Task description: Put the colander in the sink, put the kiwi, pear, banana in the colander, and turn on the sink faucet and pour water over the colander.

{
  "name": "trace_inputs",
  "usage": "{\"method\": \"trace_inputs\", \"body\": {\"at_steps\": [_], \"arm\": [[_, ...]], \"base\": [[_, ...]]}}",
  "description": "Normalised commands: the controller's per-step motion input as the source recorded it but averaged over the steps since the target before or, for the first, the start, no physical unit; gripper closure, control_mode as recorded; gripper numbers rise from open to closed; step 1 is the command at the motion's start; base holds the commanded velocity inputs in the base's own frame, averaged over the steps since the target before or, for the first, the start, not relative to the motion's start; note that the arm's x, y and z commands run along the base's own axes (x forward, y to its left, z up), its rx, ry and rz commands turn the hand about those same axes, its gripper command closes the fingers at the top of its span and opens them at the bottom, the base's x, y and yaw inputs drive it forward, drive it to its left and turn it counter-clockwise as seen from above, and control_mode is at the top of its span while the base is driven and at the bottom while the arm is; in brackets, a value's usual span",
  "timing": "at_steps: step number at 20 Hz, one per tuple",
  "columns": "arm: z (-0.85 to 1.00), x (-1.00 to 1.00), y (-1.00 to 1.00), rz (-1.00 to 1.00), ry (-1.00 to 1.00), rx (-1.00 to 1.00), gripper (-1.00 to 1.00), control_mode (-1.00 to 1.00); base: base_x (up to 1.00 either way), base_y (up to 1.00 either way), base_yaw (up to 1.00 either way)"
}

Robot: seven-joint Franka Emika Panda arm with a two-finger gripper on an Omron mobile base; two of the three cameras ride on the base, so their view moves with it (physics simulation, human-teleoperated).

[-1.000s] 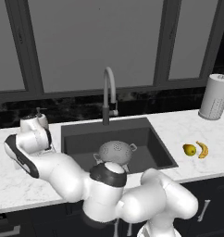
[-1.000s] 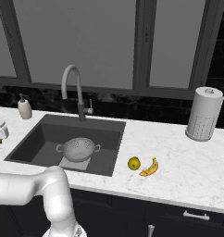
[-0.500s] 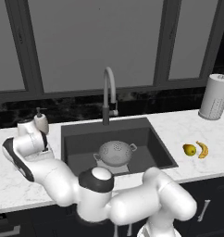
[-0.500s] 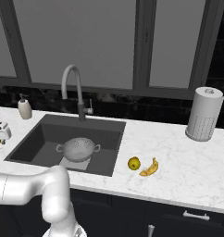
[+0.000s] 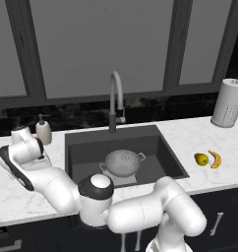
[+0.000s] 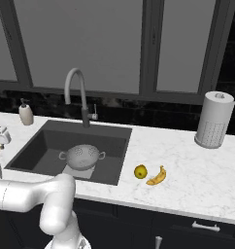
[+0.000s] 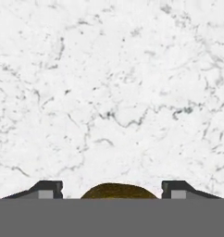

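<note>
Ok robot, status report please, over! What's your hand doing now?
Gripper low over counter left of sink, fingers either side of brown-yellow fruit, not yet clamped. Colander in sink, empty. Pear, banana waiting right. Nothing blocking.

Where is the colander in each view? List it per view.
Left base view: colander centre, in the sink, below the faucet.
Right base view: left of centre, in sink, below-right of faucet.
Hand view: marble counter, kiwi at bottom edge.
Shared landmark: the faucet.
</note>
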Motion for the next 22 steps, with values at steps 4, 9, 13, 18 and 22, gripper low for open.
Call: {"method": "trace_inputs", "body": {"at_steps": [4,9,13,18,22], "arm": [[-0.11,0.00,-0.29,-0.07,-0.03,0.01,1.00,-1.00],[-0.10,0.00,-0.96,-0.24,-0.14,0.14,1.00,-1.00],[0.20,-0.11,-1.00,-0.22,-0.39,0.31,1.00,-1.00],[0.60,-0.39,-1.00,-0.13,-0.49,0.37,1.00,-1.00],[0.88,-0.72,-0.97,-0.14,-0.33,0.26,1.00,-1.00]], "base": [[0.00,0.00,0.00],[0.00,0.00,0.00],[0.00,0.00,0.00],[0.00,0.00,0.00],[0.00,0.00,0.00]]}}
